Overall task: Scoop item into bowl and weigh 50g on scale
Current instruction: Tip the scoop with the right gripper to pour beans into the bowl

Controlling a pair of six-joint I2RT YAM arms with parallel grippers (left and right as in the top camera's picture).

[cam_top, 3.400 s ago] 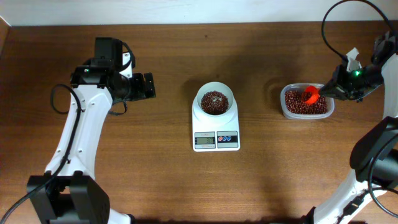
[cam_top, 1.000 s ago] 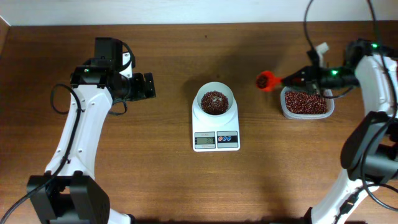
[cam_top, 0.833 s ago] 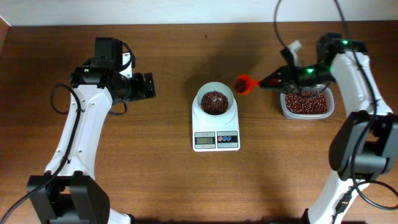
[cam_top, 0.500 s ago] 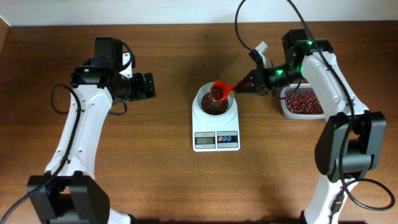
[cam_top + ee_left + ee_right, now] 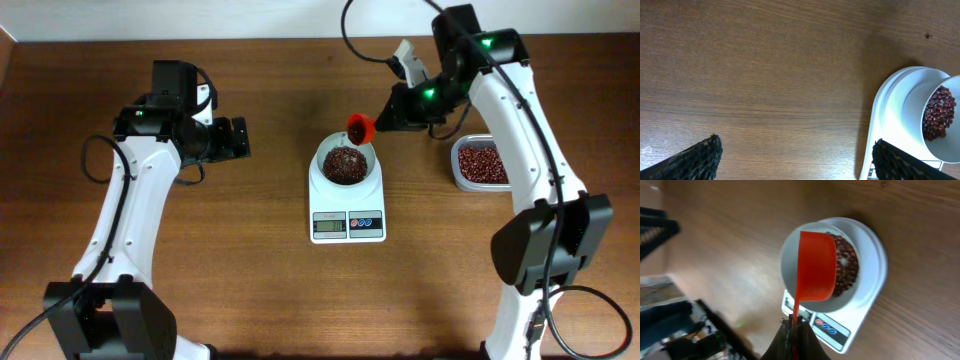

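**Right gripper** (image 5: 393,116): closed tight on the handle of a red scoop (image 5: 360,128). The scoop cup is hanging just ahead of the fingertips, tipped over the far rim of the bowl (image 5: 323,158).

**Left gripper** (image 5: 238,138): fingers standing wide apart and holding nothing, well off to the side of the bowl above bare desk (image 5: 250,260).

**Beans** (image 5: 343,163): heaped in the bowl below the scoop. The rest are lying in the clear tub (image 5: 457,172) to the right of the right gripper.

**Scale** (image 5: 347,226): carrying the bowl; its display is too small to read.

**Risks:**
- The whole scoopful may be going in at once, overshooting the target weight.
- With the cup sitting at the rim and not over the centre, beans are likely to be bouncing out onto the scale or desk.
- The scoop edge may be pressing on the bowl, falsifying the reading or nudging the bowl off centre.
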